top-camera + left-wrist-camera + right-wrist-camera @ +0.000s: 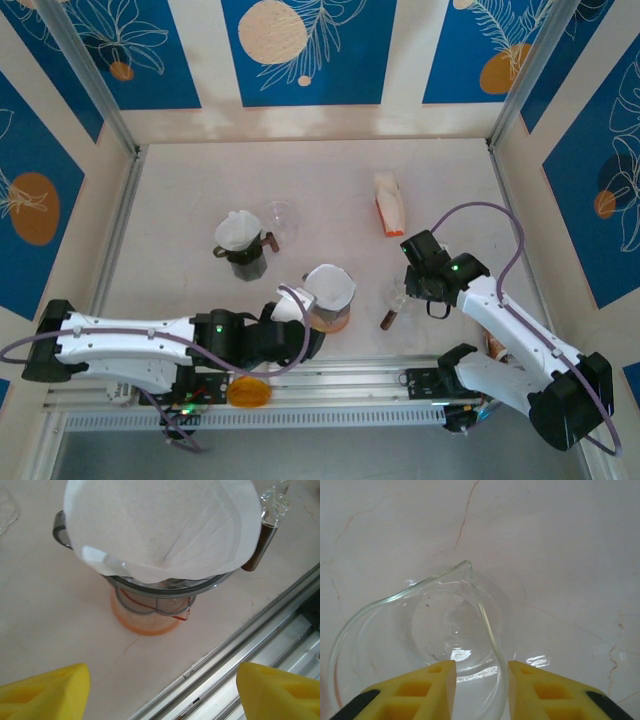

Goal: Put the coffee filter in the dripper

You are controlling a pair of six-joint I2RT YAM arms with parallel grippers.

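— Where's the white paper coffee filter (160, 525)?
— Seated in the clear grey-rimmed dripper (165, 587). Left gripper (162, 685) spread wide, empty.
— Right gripper (481, 672)?
— Jaws slightly apart astride the rim of a clear glass vessel (445, 625), not pinching.

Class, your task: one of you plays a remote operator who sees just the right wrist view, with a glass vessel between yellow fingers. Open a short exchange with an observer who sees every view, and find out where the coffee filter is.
Operator: Where is the filter?
Observer: A white filter sits opened out inside a dripper on an orange base, in front of the left gripper.
Operator: Is that gripper holding it?
Observer: No. It is open and apart from the dripper, with nothing between its fingers.
Operator: Anything else out there?
Observer: Farther back on the left, a second filter tops a dark vessel.
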